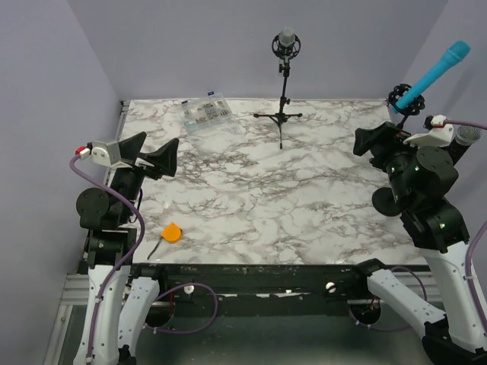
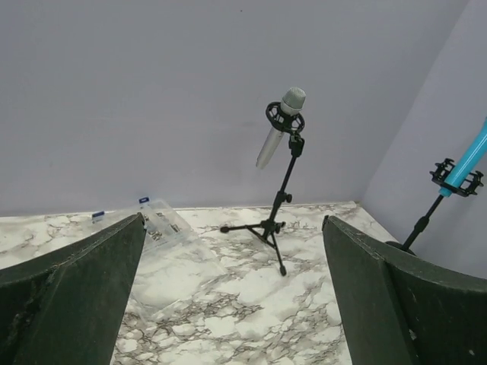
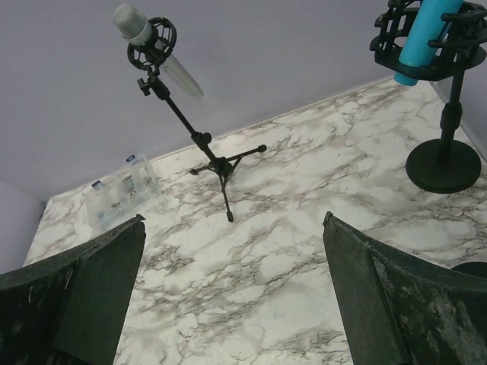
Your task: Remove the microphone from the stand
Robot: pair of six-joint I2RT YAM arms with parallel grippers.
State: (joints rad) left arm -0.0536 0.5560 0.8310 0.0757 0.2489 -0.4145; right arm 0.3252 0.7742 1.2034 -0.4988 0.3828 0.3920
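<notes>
A silver microphone (image 1: 287, 38) sits in a black shock mount on a black tripod stand (image 1: 282, 103) at the back middle of the marble table. It also shows in the left wrist view (image 2: 280, 128) and the right wrist view (image 3: 147, 35). A blue microphone (image 1: 435, 73) sits tilted in a second mount on a round-base stand (image 3: 444, 167) at the back right. My left gripper (image 1: 152, 154) is open and empty at the left, far from both stands. My right gripper (image 1: 378, 144) is open and empty, just in front of the blue microphone's stand.
A clear plastic box of small parts (image 1: 204, 112) lies at the back left, beside the tripod. A small orange object (image 1: 173, 232) lies near the front left edge. Grey walls close the table on three sides.
</notes>
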